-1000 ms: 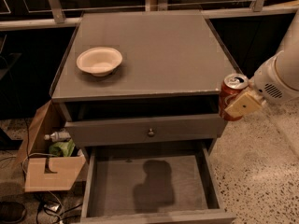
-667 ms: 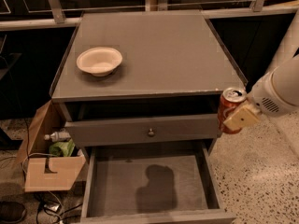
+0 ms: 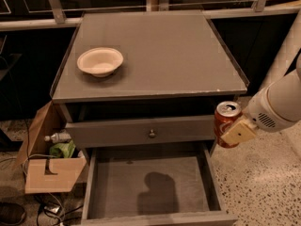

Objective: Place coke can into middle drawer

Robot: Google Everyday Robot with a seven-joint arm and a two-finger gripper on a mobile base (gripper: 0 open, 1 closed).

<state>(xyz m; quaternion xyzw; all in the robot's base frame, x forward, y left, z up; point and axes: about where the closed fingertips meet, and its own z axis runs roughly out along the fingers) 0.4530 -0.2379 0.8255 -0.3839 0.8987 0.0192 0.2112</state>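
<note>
My gripper (image 3: 230, 128) is shut on the coke can (image 3: 225, 121), a red can with a silver top, held upright in the air. It hangs at the cabinet's front right corner, above the right wall of the middle drawer (image 3: 120, 185). That drawer is pulled open: wide, shallow, dark grey, with a bare floor carrying my arm's shadow. A cream finger pad (image 3: 239, 133) covers the can's lower right side.
A cream bowl (image 3: 100, 61) sits on the cabinet top (image 3: 188, 55) at the left. The closed drawer front with a round knob (image 3: 152, 133) lies above the open drawer. A cardboard box (image 3: 47, 171) with a bottle and cables stands on the floor at left.
My gripper with the coke can has moved down and slightly left, from beside the cabinet top's edge to the level of the closed drawer front.
</note>
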